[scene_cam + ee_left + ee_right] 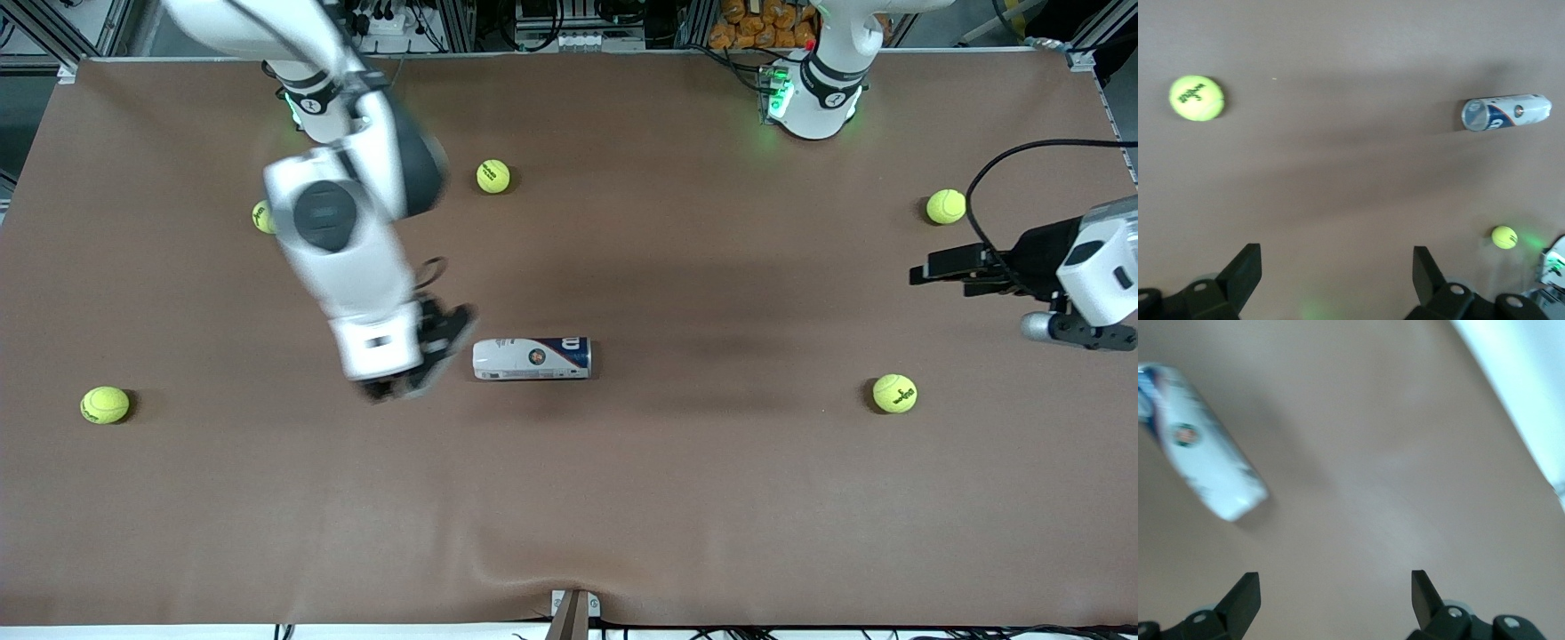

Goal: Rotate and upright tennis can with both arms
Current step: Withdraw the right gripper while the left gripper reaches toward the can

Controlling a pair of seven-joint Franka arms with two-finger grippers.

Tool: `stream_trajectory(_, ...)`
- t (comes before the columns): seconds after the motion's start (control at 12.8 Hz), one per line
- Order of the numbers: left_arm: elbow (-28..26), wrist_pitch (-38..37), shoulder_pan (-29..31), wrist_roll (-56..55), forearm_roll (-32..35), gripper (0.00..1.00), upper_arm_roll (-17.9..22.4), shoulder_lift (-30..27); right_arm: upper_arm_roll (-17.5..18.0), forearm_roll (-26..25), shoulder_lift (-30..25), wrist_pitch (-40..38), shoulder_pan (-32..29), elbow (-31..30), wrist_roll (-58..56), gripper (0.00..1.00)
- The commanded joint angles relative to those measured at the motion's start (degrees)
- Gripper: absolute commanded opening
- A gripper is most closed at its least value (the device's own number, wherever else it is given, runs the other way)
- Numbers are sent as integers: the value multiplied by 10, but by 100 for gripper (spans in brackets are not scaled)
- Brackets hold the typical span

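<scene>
My right gripper (418, 378) hangs with jaws apart over brown cloth (622, 498), just beside the can (532, 358), which lies flat mid-table, white and blue, logo unreadable. Left gripper (925, 268), also spread, waits at its end. I count five balls (894, 393). Aluminium framing (551, 27) edges the table.

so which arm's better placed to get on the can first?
Right, probably. The right gripper hangs open just off the white end of the tennis can, which lies on its side mid-table. The left gripper, also open, is up near the left arm's end of the table.
</scene>
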Motion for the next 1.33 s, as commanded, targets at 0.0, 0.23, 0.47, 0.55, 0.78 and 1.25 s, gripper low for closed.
stream_trajectory(0.0,7,4,-2,26,-57,100,0,35,16,13,-45,-16,-103,-21,12,100)
stream_trajectory(0.23,1,44,-11,72,-108,100,-8,86,16,21,-93,-102,-143,-20,60,100)
stream_trajectory(0.47,-29,110,-12,85,-137,100,-41,102,6,21,-161,-213,-164,-22,167,100)
stream_trajectory(0.55,-42,134,-11,98,-150,100,-54,108,6,21,-177,-234,-171,-23,191,100)
stream_trajectory(0.78,-71,170,-16,143,-259,100,-74,140,6,22,-211,-277,-193,-22,232,100)
stream_trajectory(1.25,-74,229,-45,304,-445,100,-80,242,3,35,-234,-326,-220,-14,301,100)
